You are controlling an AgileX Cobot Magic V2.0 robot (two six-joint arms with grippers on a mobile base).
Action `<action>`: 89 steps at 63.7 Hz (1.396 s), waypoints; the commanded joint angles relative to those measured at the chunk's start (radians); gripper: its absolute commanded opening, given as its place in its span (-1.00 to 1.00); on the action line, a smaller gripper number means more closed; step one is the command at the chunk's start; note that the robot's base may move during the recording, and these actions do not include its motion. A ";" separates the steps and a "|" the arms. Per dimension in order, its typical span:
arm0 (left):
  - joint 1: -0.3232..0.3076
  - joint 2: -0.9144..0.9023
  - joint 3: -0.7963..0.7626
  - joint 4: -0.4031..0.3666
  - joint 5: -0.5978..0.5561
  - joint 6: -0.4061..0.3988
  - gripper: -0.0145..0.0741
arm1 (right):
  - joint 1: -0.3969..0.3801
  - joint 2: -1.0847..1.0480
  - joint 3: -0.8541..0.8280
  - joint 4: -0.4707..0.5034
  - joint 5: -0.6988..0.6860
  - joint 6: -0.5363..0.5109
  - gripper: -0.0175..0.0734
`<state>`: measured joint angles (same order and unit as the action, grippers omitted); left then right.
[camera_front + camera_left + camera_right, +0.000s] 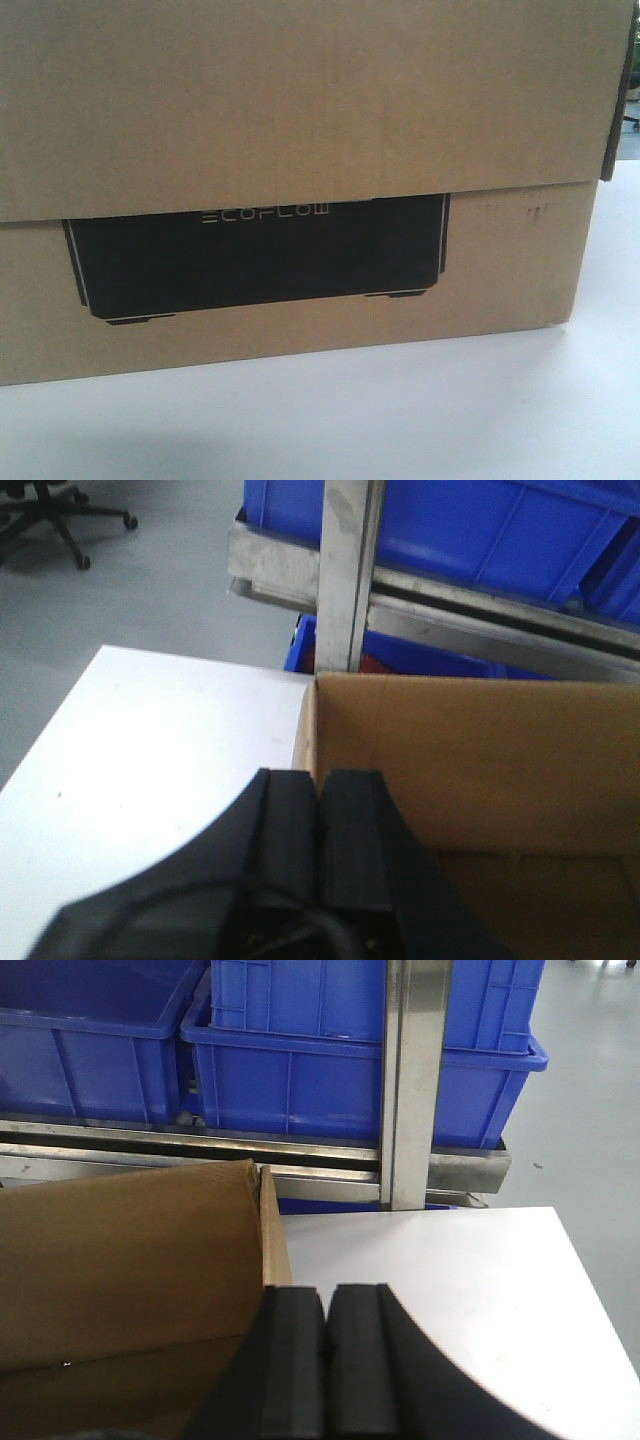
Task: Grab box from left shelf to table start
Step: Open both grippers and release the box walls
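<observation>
The box (300,290) sits flat on the white table (400,420), its black printed panel facing the front camera and its long side running left to right across the view. The left gripper (320,800) hangs right over the box's left top edge, fingers pressed together with nothing between them. Over on the other side, the right gripper (325,1320) hovers by the box's right top edge, its fingers likewise closed on nothing. So the box lies between the two arms, neither clearly nearer, one at each end of its long axis. Behind it stands the shelf (410,1090) with blue bins (300,1080) on it. By my reading, the box is already delivered and any next move is just backing the arms clear.
</observation>
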<state>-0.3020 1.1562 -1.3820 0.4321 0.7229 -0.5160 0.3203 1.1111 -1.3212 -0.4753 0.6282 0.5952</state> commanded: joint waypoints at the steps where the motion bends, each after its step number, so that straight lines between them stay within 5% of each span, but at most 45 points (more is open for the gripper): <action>1: 0.003 -0.031 -0.032 0.037 -0.093 -0.006 -0.88 | 0.001 -0.024 -0.037 -0.031 -0.077 0.001 -0.39; 18: 0.003 -0.154 0.089 0.037 -0.235 -0.006 -0.88 | 0.002 -0.121 0.045 -0.030 -0.138 -0.115 -0.50; 46: 0.003 -0.598 0.699 0.020 -0.596 -0.015 -0.88 | 0.002 -0.632 0.603 -0.031 -0.397 -0.138 -0.50; 66: 0.003 -0.887 1.005 -0.010 -0.607 -0.015 -0.88 | 0.002 -0.935 0.865 -0.031 -0.397 -0.137 -0.51; 89: 0.003 -0.919 1.034 -0.010 -0.605 -0.015 -0.88 | 0.002 -0.954 0.906 -0.031 -0.390 -0.137 -0.51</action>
<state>-0.3020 0.2289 -0.3193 0.4198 0.2010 -0.5255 0.3203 0.1475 -0.3890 -0.4810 0.3149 0.4659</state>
